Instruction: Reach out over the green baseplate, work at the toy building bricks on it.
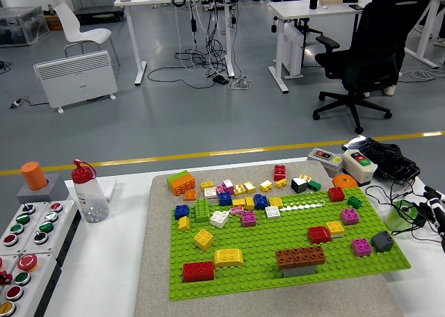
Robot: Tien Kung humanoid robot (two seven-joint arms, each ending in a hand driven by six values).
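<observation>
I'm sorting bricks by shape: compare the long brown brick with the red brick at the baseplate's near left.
The long brown toy brick is longer, with more studs, and rests on a grey piece; the red rectangular toy brick is shorter and sits directly on the green studded baseplate. Both lie along the near edge.

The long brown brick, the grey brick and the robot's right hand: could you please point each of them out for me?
Long brown brick (300,256), head view, centre of its studded top.
Grey brick (382,242), head view, middle of its top face.
Right hand (435,204), head view, fingers showing at the right edge.
</observation>
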